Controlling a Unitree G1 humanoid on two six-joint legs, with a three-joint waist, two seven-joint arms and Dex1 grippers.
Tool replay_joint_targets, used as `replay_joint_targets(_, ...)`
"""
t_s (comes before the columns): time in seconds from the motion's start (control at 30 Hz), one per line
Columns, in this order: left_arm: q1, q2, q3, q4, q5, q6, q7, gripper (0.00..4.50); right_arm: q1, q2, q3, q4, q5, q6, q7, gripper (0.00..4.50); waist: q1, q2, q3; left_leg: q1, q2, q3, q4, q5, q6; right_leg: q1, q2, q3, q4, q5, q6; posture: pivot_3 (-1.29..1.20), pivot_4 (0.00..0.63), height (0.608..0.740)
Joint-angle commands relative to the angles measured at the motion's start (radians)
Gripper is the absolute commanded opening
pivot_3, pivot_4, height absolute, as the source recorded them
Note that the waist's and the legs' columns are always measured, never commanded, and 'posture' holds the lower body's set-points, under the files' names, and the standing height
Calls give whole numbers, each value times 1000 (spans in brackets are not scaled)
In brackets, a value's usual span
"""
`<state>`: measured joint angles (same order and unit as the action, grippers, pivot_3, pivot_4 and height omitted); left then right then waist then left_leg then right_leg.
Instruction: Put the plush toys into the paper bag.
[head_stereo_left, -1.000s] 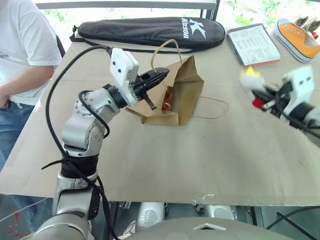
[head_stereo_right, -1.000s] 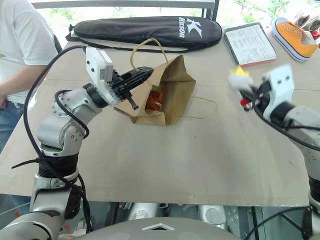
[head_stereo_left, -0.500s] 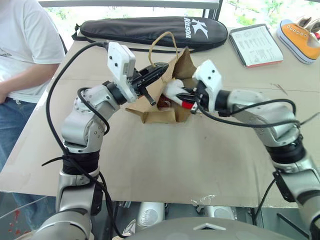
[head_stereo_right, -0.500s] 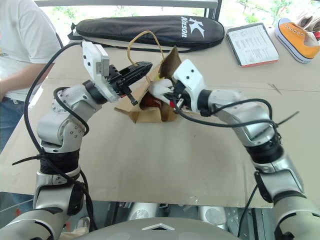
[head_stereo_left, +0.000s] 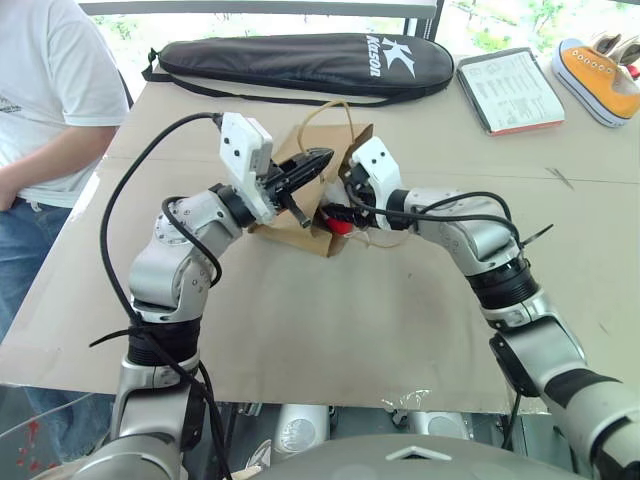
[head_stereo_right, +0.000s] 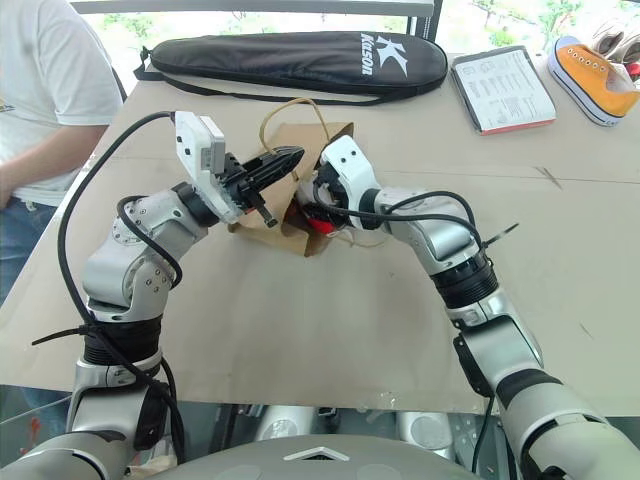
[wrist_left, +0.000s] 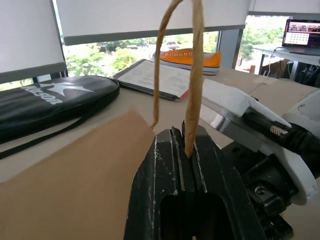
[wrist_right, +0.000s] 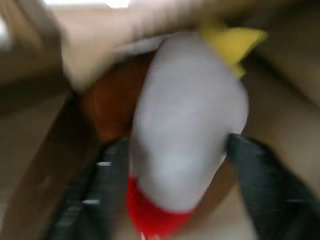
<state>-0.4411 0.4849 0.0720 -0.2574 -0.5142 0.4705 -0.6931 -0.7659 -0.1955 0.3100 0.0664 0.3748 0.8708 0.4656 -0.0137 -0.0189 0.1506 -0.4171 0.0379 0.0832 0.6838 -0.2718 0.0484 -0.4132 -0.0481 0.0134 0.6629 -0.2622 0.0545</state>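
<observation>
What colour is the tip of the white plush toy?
Yellow tip on the white plush toy; right wrist view shows it best.

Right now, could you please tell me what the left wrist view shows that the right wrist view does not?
Left wrist view: the left claw shut on a paper handle, with the black case, a clipboard and the orange sneaker beyond. Right wrist view: the white toy between the right claw's spread fingers, a brown toy behind it. Shared: the paper bag.
</observation>
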Motion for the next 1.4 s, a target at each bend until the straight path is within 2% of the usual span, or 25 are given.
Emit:
replay_joint_targets(0.03, 3, 12, 38, -29, -4, -29, 3, 0, 23, -49, -83, -157, 37, 32, 31, 3879, 0, 0, 0, 0, 0, 0, 0, 0, 0, 0, 0, 0, 0, 0, 0, 0, 150, 740)
replay_joint_targets(0.27, -5, 9, 52, 3, 0, -40, 0, 0, 141, -194, -316, -462, 132, 233, -29, 3879, 3, 0, 0, 0, 0, 0, 0, 0, 0, 0, -1, 0, 0, 0, 0, 0, 150, 740)
replay_joint_targets(0.4, -15, 8, 49, 16, 4, -47, -6, 0, 256, -231, -340, -482, 107, 309, -88, 3879, 2, 0, 0, 0, 0, 0, 0, 0, 0, 0, -1, 0, 0, 0, 0, 0, 150, 740)
replay_joint_targets(0.5, -27, 6, 43, 26, 4, -53, -10, 0, 302, -188, -326, -428, 99, 293, -110, 3879, -3, 0, 0, 0, 0, 1, 0, 0, 0, 0, 0, 1, 0, 0, 0, 0, 150, 740)
replay_joint_targets(0.67, -42, 14, 47, 37, 2, -54, -21, 0, 304, -38, -372, -315, 170, 295, -102, 3879, -2, 0, 0, 0, 0, 0, 0, 0, 0, 0, 1, 2, 0, 0, 0, 0, 150, 740)
replay_joint_targets(0.7, -42, 17, 50, 37, 2, -54, -22, 0, 305, -26, -377, -305, 174, 295, -98, 3352, 0, 0, 0, 0, 0, 0, 0, 0, 0, 0, 1, 2, 0, 0, 0, 0, 150, 740)
replay_joint_targets(0.77, -41, 22, 56, 36, 2, -53, -22, 0, 311, -23, -361, -294, 162, 279, -95, 2660, 3, 0, 0, 0, 0, 1, 0, 0, 0, 0, 1, 2, 0, 0, 0, 0, 150, 740)
replay_joint_targets(0.87, -29, 34, 71, 26, -2, -47, -15, 0, 317, -1, -360, -280, 177, 261, -82, 1069, 3, 0, 0, 0, -1, 0, 0, 0, 0, 0, 0, 1, -1, 0, 0, 0, 150, 740)
replay_joint_targets(0.93, -24, 37, 75, 19, -6, -44, -9, 0, 321, 5, -361, -276, 182, 248, -76, 159, 2, 0, 0, 0, 0, 0, 0, 0, 0, 0, 0, 1, -1, 0, 0, 0, 150, 740)
replay_joint_targets(1.13, -22, 13, 107, -4, -63, -13, 22, 0, 269, 62, -533, -353, 343, 166, -51, 58, 1, 0, 0, 0, 0, 0, 0, 0, 0, 0, 1, 1, 0, 0, 0, 0, 150, 740)
replay_joint_targets(1.23, -99, -13, 208, 46, -206, 64, 70, 0, 157, 59, -637, -464, 561, 219, -79, 58, 3, 1, 2, 0, 0, 0, 0, 0, 0, 0, 0, 0, 0, 0, 0, 0, 150, 740)
replay_joint_targets(1.3, -147, 18, 245, 109, -228, 93, 67, 0, 65, 32, -696, -506, 718, 269, -177, 58, 1, 1, 3, -2, 0, -2, 1, 0, 0, -1, 0, -1, 1, 0, 0, 0, 150, 740)
replay_joint_targets(1.4, -137, 86, 193, 180, -169, 108, 1, 0, 73, -63, -684, -547, 748, 341, -246, 58, -1, 0, 0, 1, 0, -3, -1, 0, 0, 0, 0, -3, 1, 0, 0, 0, 150, 740)
